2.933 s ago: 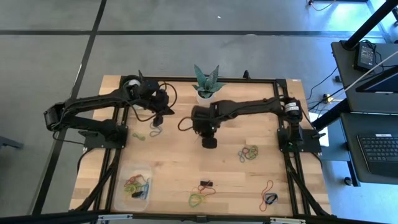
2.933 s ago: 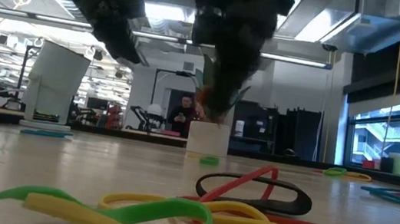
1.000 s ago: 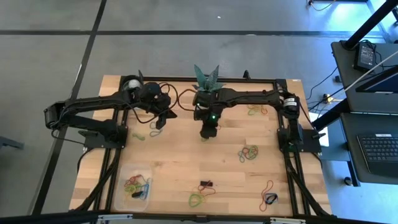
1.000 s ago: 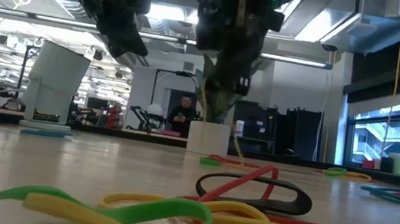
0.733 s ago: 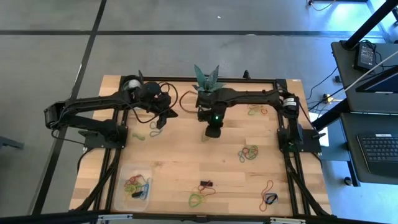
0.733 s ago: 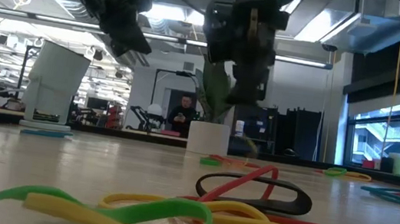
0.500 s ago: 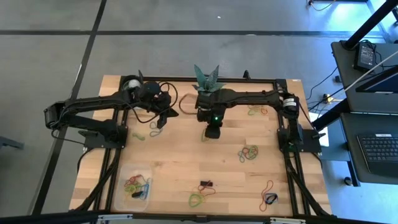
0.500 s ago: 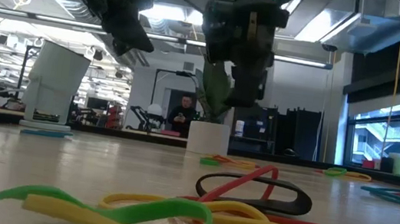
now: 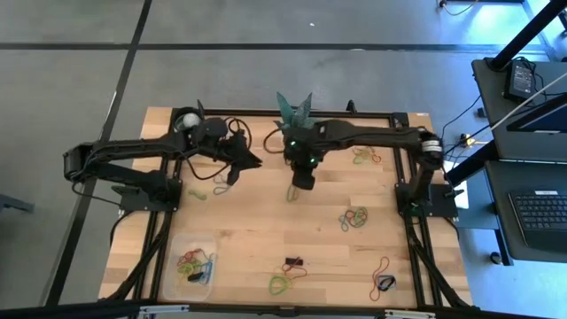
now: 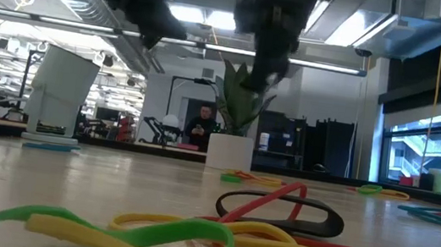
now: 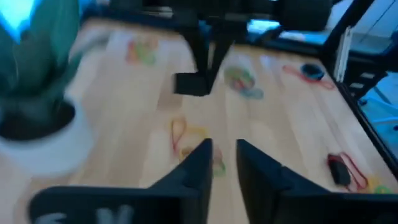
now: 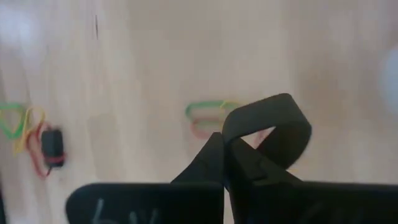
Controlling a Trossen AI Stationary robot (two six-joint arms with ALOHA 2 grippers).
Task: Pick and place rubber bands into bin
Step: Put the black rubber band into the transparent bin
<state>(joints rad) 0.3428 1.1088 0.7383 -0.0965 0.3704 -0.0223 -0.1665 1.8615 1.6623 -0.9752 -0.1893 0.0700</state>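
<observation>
Overhead view of a wooden table [image 9: 266,232] with two dark arms, read as a clock face from the table's centre.

My right gripper [image 9: 303,182] hangs just off centre toward 12 o'clock, in front of the potted plant [image 9: 293,122]. In its wrist view the fingers [image 12: 208,163] are pressed tight together, pinching a black rubber band [image 12: 273,106] whose loop sticks out past the tips above bare wood. A green and red band [image 12: 208,112] lies on the table beyond it.

My left gripper [image 9: 252,161] sits toward 11 o'clock, near the right one but apart from it. Its wrist view shows a narrow gap between the two fingers [image 11: 199,163] with nothing between them.

The bin [image 9: 174,266], a clear tub, stands at 7 o'clock near the table's front edge, well apart from both grippers. Several coloured bands [image 9: 190,263] already lie inside it.

Loose rubber bands are scattered on the wood:
- a cluster at 4 o'clock [image 9: 355,217]
- another at 2 o'clock [image 9: 365,158]
- a green-yellow bunch at 6 o'clock [image 9: 282,283]
- a red loop at 5 o'clock [image 9: 383,266]
- a few at 10 o'clock [image 9: 220,188]

A small black clip [image 9: 292,263] lies at 6 o'clock, just above the green-yellow bunch.
</observation>
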